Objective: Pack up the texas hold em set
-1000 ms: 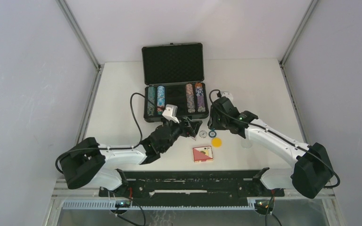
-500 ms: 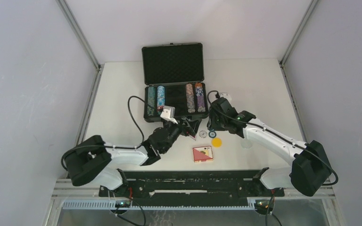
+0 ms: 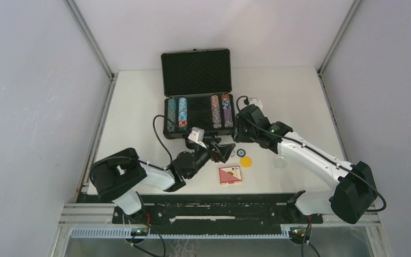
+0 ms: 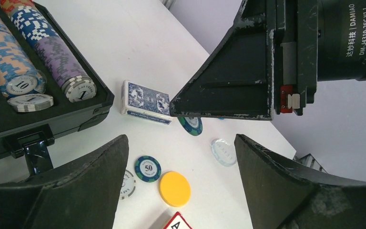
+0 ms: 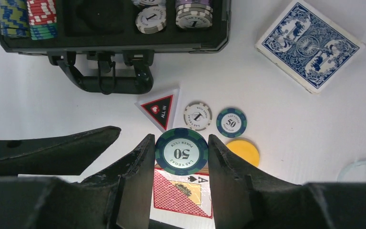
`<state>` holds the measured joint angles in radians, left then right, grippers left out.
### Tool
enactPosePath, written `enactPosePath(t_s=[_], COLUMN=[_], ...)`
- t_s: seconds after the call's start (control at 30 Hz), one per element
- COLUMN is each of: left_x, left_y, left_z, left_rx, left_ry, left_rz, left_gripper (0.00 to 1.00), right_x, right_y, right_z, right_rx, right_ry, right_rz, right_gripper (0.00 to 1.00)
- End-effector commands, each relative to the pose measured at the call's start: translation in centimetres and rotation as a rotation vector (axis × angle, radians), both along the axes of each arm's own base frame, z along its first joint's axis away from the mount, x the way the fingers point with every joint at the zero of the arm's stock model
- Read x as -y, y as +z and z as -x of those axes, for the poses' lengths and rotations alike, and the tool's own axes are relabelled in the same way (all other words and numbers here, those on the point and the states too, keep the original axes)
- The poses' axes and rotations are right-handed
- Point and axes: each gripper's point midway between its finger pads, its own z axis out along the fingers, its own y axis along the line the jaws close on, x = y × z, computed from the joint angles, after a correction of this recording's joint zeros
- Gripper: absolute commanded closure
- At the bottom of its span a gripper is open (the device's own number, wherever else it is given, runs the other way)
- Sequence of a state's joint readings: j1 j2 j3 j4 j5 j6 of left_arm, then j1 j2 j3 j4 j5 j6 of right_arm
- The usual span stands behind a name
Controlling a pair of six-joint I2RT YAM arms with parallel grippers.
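Right gripper (image 5: 181,143) pinches a glossy round 50 chip (image 5: 181,152) by its rim, above the loose chips (image 5: 198,116) just in front of the open, foam-lined hard briefcase (image 3: 196,72). Left gripper (image 3: 222,150) hangs spread and empty close by. That thin, smooth disc could pivot out, or the crowded arms could clip!

- briefcase (image 5: 124,44): hard black shell, matt; its foam lining (image 3: 196,72) is dimpled and dull
- chip (image 5: 181,152) marked 50: smooth, slightly glossy (plastic or clay, I cannot tell)
- yellow button (image 4: 175,189): plain matt plastic
- clear button (image 4: 224,151): transparent plastic
- blue card deck (image 5: 309,46): smooth printed paper
- table (image 3: 278,96): white, matt, smooth
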<state>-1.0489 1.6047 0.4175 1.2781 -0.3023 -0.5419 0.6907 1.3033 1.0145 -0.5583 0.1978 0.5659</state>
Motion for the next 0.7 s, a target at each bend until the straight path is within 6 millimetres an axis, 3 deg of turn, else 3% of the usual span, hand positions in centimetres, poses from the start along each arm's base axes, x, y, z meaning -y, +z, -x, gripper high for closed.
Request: enactPosePath(t_s=[0.0, 0.33, 0.67], left_x=[0.2, 1.2, 1.9], left_y=[3.0, 4.0, 3.2], left_z=[0.3, 0.8, 0.5], left_rx=[0.049, -0.019, -0.109], left_ry=[-0.013, -0.060, -0.061], left_rz=[0.093, 0.190, 0.226], left_gripper=[0.14, 0.19, 0.29], right_x=[-1.2, -2.2, -2.6], right_y=[3.0, 4.6, 4.7], right_z=[-0.5, -0.1, 0.4], right_rx=[0.073, 0.118, 0.125], right_ry=[0.010, 0.028, 0.040], right_rz=[-0.059, -0.102, -0.096], right_gripper=[0.68, 0.68, 0.68])
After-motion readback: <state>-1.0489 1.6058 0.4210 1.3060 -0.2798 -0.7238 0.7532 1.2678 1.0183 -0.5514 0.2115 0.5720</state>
